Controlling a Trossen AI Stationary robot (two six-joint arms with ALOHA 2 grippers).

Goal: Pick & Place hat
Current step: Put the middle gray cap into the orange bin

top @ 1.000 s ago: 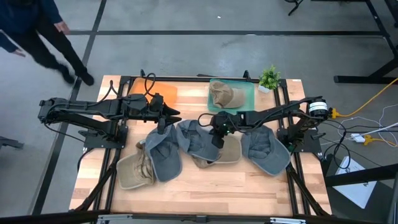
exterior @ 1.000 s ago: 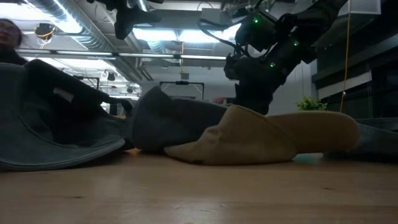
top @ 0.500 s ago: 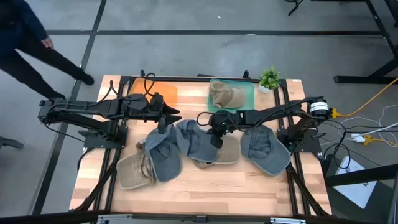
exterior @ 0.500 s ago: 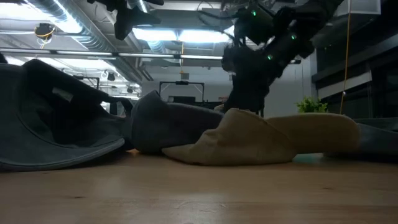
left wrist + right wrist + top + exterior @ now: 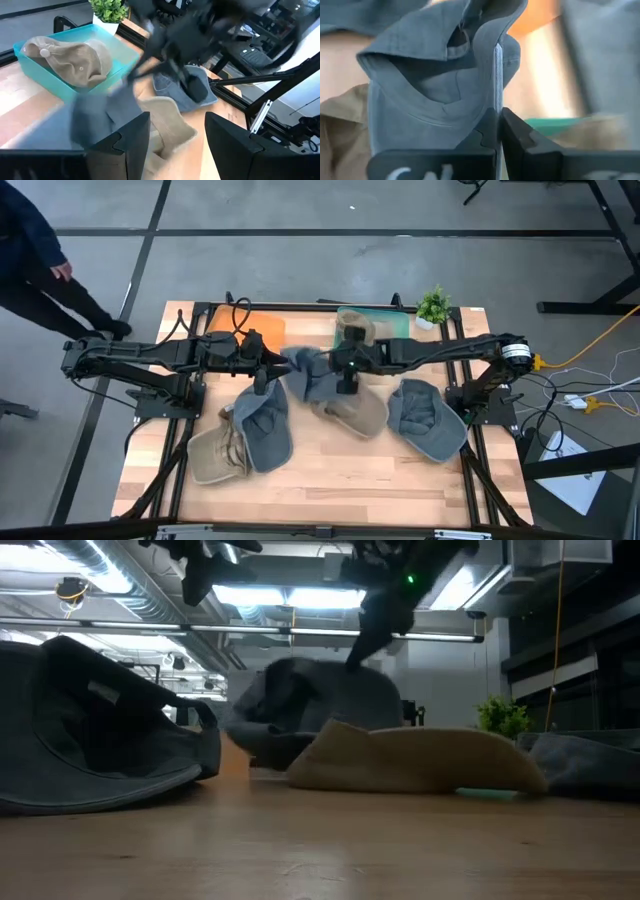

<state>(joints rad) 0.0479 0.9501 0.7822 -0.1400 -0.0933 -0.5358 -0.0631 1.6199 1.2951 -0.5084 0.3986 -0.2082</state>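
Note:
Several caps lie on the table. My right gripper (image 5: 346, 383) is shut on a grey cap (image 5: 308, 372), which the low view shows raised as the grey cap (image 5: 312, 705) above a tan cap (image 5: 410, 762). That tan cap (image 5: 358, 414) rests flat on the wood. Another tan cap (image 5: 356, 330) sits in the teal tray (image 5: 398, 328). My left gripper (image 5: 262, 378) hovers open just left of the held cap, above a second grey cap (image 5: 262, 428). In the left wrist view its fingers (image 5: 127, 137) stand apart with nothing between them. My right gripper pinches a thin edge of the grey cap (image 5: 497, 75) between its two shut fingers (image 5: 487, 131); the edge stands up between them. The fingers come from above, slanting from the table's right. The cap hangs to the left of the gripper, lifted clear of the tan cap below.
A third grey cap (image 5: 425, 418) lies at the right, and a tan cap (image 5: 215, 456) at the near left. An orange tray (image 5: 250, 330) and a small potted plant (image 5: 433, 305) stand at the far edge. A person (image 5: 35, 260) walks beside the table's far left.
My right gripper has risen and moved toward the far edge, taking the grey cap with it. The cap has come up off the pile and hangs clear. The tan cap it lay against has stayed on the table and settled flatter. The person has walked left.

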